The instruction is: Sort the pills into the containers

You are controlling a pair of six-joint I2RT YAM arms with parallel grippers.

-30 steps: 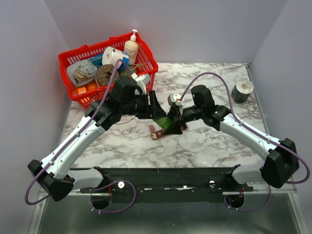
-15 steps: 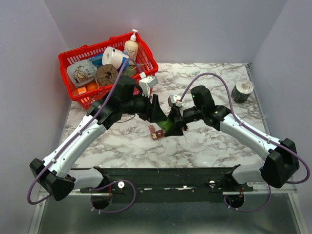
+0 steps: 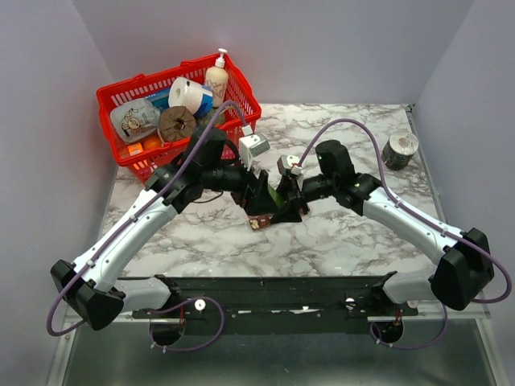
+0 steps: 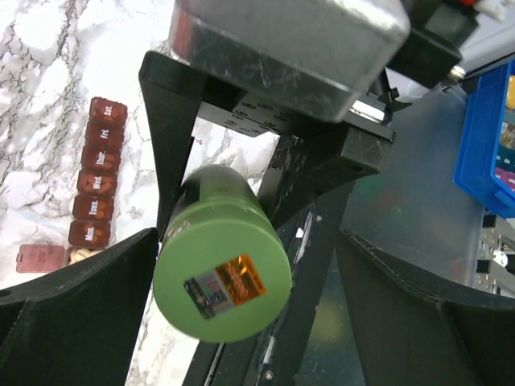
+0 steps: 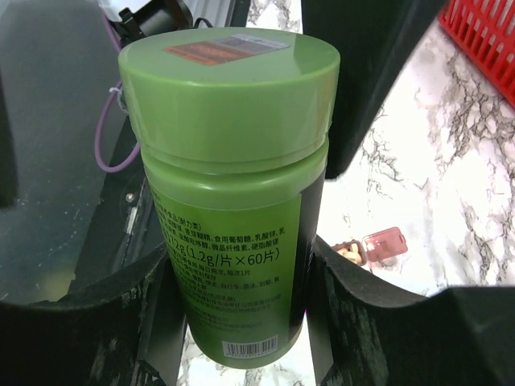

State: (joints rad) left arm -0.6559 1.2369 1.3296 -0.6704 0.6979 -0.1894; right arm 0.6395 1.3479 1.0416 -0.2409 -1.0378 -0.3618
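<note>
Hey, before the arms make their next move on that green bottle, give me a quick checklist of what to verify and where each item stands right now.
1. Grip: ok, the right gripper has its jaws shut on the body of the green bottle.
2. Second arm in place: ok, the left gripper has its jaws wide open with the cap between them.
3. Cap off: not ok, it sits on the bottle.
4. Cap loosened: cannot tell.
5. Target ready: ok, the pill organizer lies on the table with one end lid flipped open; the other lids are shut.
</note>
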